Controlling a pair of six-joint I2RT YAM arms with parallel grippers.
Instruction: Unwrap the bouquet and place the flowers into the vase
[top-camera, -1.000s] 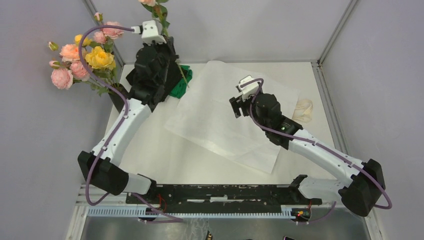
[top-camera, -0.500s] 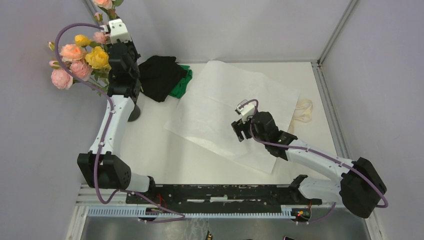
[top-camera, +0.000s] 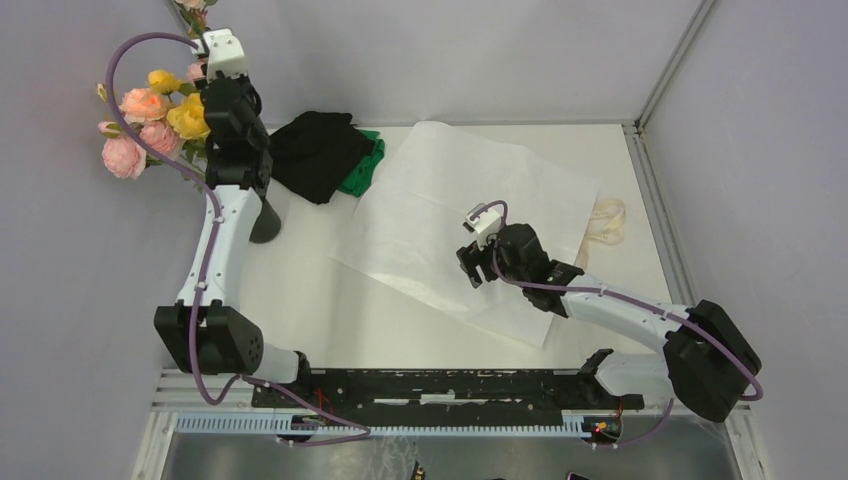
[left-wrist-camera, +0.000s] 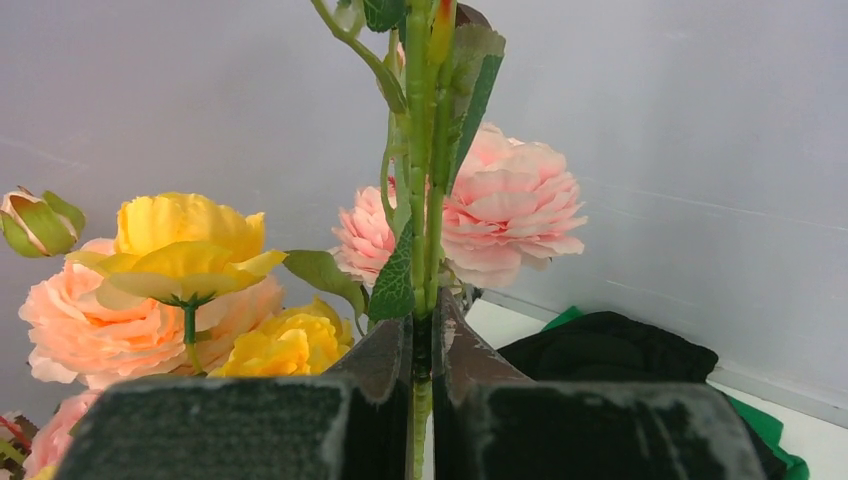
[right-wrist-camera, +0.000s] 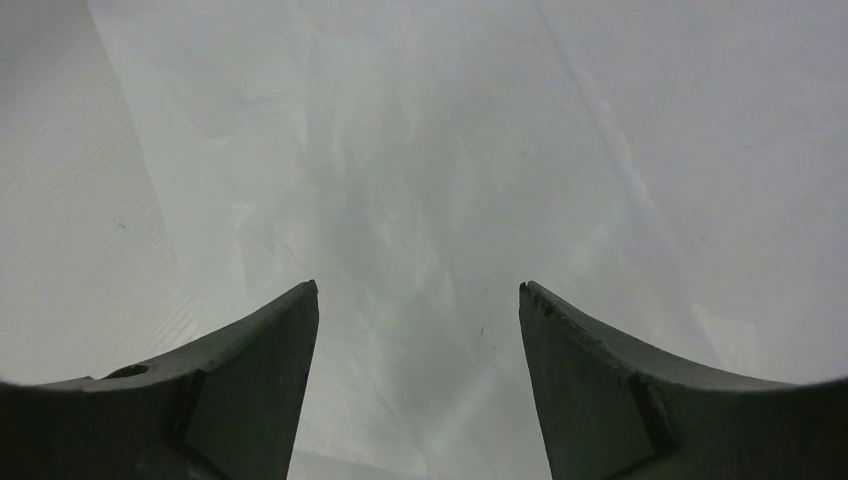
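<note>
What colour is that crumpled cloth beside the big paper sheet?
The cloth is black with bright green; the top view shows it best.

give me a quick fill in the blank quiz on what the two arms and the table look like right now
1. The left fingers are shut on a thin green ____ that carries a pink rose.
2. The right fingers stand open above the white ____.
3. The cloth heap on the table is black and ____.

Missing words: stem; paper; green.
</note>
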